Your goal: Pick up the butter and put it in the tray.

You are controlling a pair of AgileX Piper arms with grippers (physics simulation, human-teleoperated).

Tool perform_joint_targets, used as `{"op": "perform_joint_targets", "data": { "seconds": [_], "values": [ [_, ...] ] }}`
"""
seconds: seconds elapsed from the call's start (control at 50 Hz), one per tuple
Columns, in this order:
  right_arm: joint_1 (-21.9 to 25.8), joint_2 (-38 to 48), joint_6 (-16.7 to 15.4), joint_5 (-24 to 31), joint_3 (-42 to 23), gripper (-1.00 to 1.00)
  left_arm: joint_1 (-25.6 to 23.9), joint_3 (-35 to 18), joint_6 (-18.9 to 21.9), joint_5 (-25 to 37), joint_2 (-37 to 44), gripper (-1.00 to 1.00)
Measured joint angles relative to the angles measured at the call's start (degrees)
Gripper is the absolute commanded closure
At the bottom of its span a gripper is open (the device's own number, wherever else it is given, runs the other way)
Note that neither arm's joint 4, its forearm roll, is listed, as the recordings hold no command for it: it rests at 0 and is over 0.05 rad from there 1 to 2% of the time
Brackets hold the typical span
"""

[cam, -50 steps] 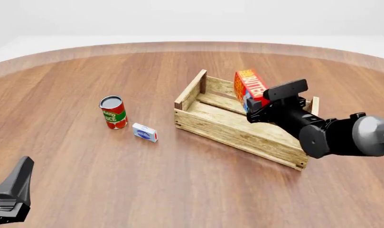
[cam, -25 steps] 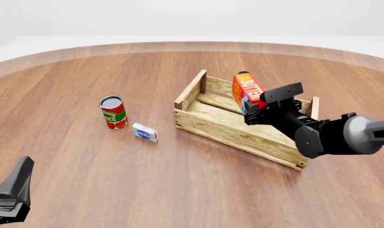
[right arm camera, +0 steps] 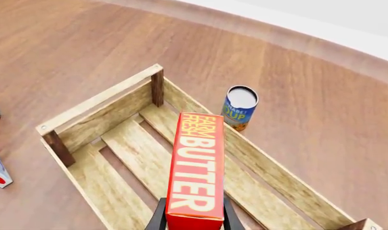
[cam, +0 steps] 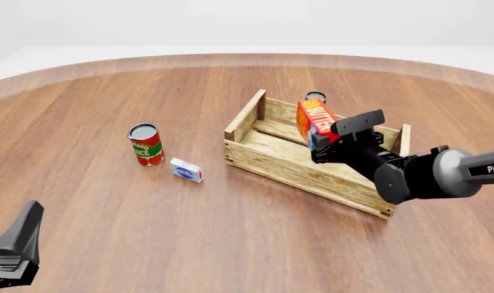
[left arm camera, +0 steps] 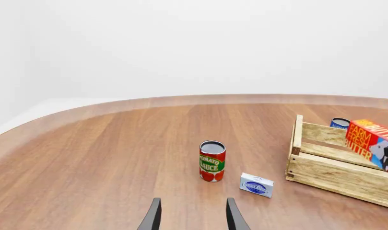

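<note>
The butter, a red-orange carton with yellow-white letters, is tilted over the inside of the tray, a pale wooden slat crate at the table's centre right. My right gripper is shut on the butter's near end, with the far end pointing toward the tray's back wall. In the right wrist view the butter hangs over the tray's slat floor between the gripper's fingers. My left gripper is open and empty at the near left; its fingers show apart. The butter and tray show there too.
A tomato sauce can stands left of the tray, with a small white-blue box lying just in front of it. A blue soup can stands behind the tray's back wall; it also shows in the right wrist view.
My right gripper has moved the butter down and slightly left, lower into the tray. The blue can behind it has come into sight. The left arm has not moved.
</note>
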Motion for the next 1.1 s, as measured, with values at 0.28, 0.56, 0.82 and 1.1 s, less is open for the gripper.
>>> {"op": "perform_joint_targets", "data": {
  "seconds": [0.28, 0.56, 0.82, 1.1],
  "values": [
    [0.10, 0.92, 0.18, -0.33, -0.17, 1.00, 0.00, 0.00, 0.00, 0.00, 0.00, -1.00],
    [0.18, 1.80, 0.33, -0.64, -0.27, 1.00, 0.00, 0.00, 0.00, 0.00, 0.00, -1.00],
    [0.24, 2.51, 0.45, -0.78, -0.46, 1.00, 0.00, 0.00, 0.00, 0.00, 0.00, -1.00],
    [0.16, 2.99, 0.33, -1.21, -0.91, -1.00, 0.00, 0.00, 0.00, 0.00, 0.00, -1.00]
  ]
}}
